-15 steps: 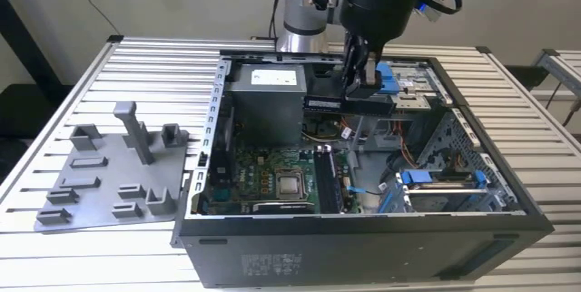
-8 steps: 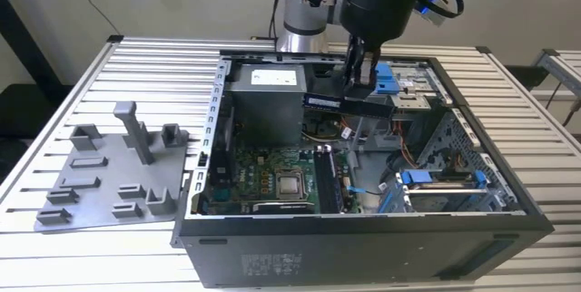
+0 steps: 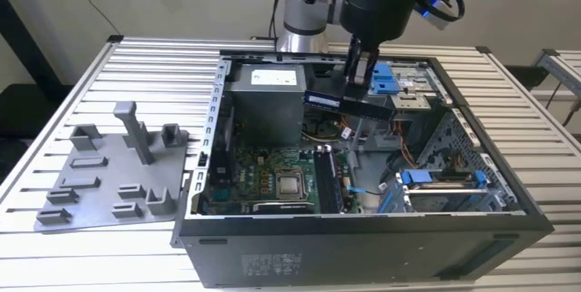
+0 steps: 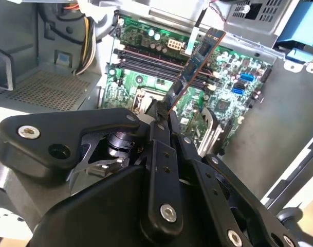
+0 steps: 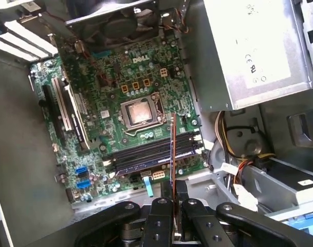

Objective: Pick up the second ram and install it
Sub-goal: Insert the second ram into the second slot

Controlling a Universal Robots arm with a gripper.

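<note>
The second ram [image 3: 323,100] is clamped between the closed fingers of the hand [image 3: 358,88], which grips the stick near its middle, so that in the exterior view we see its dark board jutting out on both sides of the fingers, roughly level. It hangs in the air above the open computer case [image 3: 363,227], just beside the grey power supply [image 3: 265,91] and clear of the green motherboard [image 3: 272,169] below. In the second wrist view we see the stick [image 4: 197,59] reaching away from the fingertips of the hand [image 4: 164,116], with the long dark memory slots [image 4: 146,59] beyond it. In the first wrist view it appears edge-on [image 5: 172,149], a thin line rising from the hand [image 5: 174,188] and crossing the slots [image 5: 151,154] in the picture. The grey holder tray [image 3: 100,183] lies on the worktop [image 3: 136,67], well apart from the hand.
</note>
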